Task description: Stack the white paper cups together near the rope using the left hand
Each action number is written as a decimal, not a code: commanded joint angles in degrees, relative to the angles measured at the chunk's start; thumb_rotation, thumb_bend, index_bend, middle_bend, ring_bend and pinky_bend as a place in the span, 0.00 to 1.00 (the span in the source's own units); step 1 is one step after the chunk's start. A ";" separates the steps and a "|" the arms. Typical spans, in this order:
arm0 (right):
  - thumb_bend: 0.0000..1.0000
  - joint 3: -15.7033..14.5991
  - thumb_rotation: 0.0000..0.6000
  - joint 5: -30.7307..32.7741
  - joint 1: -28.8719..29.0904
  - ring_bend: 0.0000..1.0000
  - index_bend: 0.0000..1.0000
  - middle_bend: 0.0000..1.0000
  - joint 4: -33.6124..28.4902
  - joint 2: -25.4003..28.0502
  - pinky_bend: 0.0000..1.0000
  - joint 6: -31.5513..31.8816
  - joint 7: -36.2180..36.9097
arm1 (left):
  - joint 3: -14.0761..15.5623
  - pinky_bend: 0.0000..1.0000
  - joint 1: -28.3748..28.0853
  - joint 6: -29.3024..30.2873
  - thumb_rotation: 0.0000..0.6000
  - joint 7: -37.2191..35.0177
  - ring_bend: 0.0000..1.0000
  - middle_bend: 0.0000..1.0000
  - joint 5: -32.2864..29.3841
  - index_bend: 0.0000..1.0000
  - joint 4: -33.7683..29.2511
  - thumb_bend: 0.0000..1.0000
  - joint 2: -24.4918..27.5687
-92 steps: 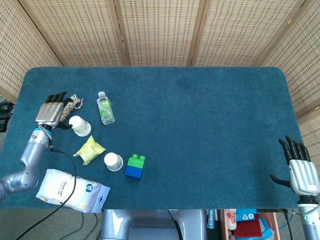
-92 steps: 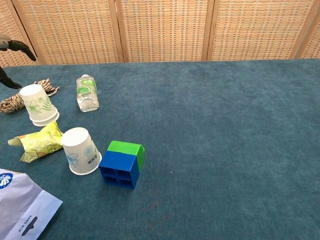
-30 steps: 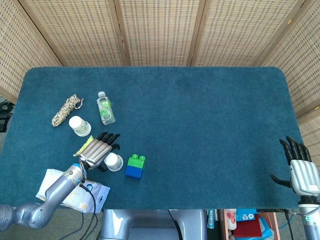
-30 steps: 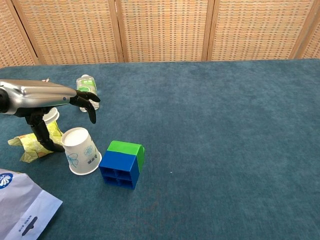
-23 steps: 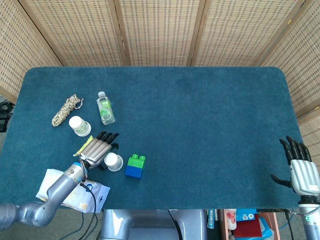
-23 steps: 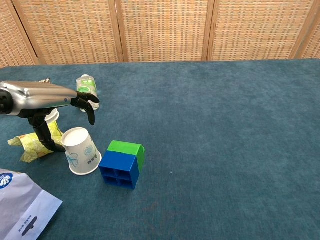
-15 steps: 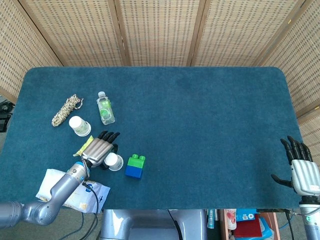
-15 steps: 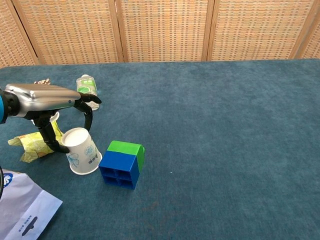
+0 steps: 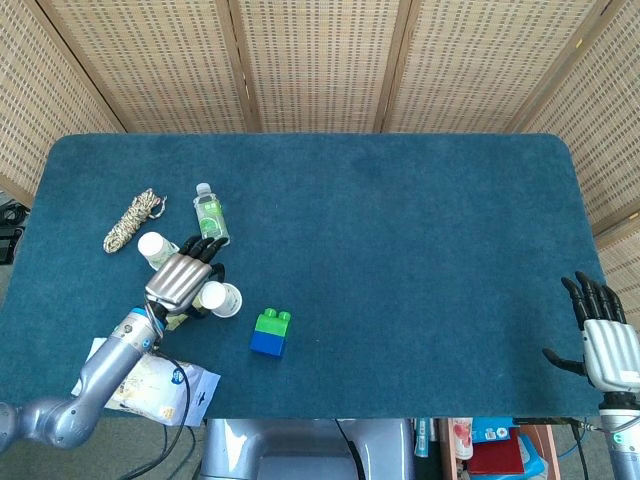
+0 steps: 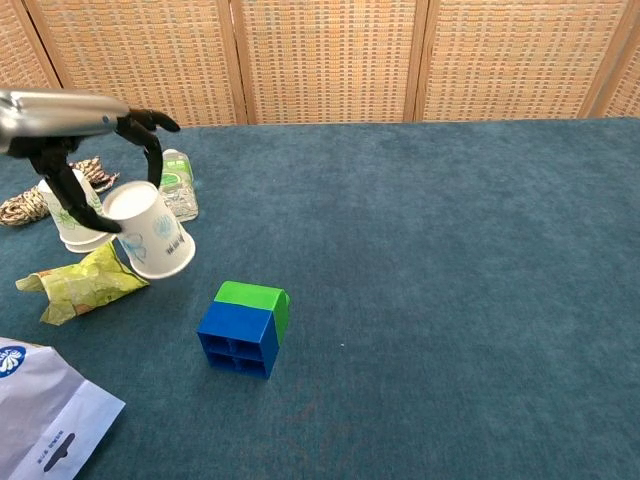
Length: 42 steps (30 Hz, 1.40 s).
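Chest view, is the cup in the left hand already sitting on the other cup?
No, the left hand holds the cup tilted in the air beside the other cup.

— Where is everything on the table (image 9: pixel 400 250)?

— My left hand (image 9: pixel 183 280) holds one cup (image 10: pixel 150 243) tilted above the far-left area, just right of the other cup (image 10: pixel 66 215). The rope (image 9: pixel 131 221) lies left of that, the bottle (image 9: pixel 210 217) beyond; the wrapper (image 10: pixel 82 283) and block (image 10: pixel 244 327) sit nearer.
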 commanded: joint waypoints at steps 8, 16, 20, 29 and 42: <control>0.00 -0.21 1.00 -0.19 0.04 0.00 0.00 0.00 -0.16 -0.23 0.00 -0.08 -0.60 | -2.88 0.00 1.91 0.04 1.00 -6.16 0.00 0.00 -1.57 0.45 0.95 0.22 10.82; 0.00 -0.29 1.00 -0.09 0.17 0.00 0.00 0.00 -0.26 -0.34 0.00 -0.37 -1.12 | -2.08 0.00 3.15 -2.90 1.00 -9.23 0.00 0.00 -3.32 0.45 9.23 0.22 9.75; 0.00 -0.25 1.00 -0.05 0.14 0.00 0.00 0.00 -0.27 -0.37 0.00 -0.28 -1.15 | -2.09 0.00 3.42 -3.96 1.00 -10.44 0.00 0.00 -3.65 0.45 13.20 0.22 8.16; 0.00 -0.30 1.00 -0.06 0.18 0.00 0.00 0.00 -0.25 -0.42 0.00 -0.39 -1.21 | -1.86 0.00 3.04 -6.68 1.00 -10.87 0.00 0.00 -5.28 0.45 17.45 0.22 5.70; 0.00 -0.31 1.00 -0.13 0.24 0.00 0.00 0.00 -0.16 -0.45 0.00 -0.45 -1.10 | -3.27 0.00 3.49 -5.84 1.00 -13.14 0.00 0.00 -4.08 0.45 19.83 0.22 3.56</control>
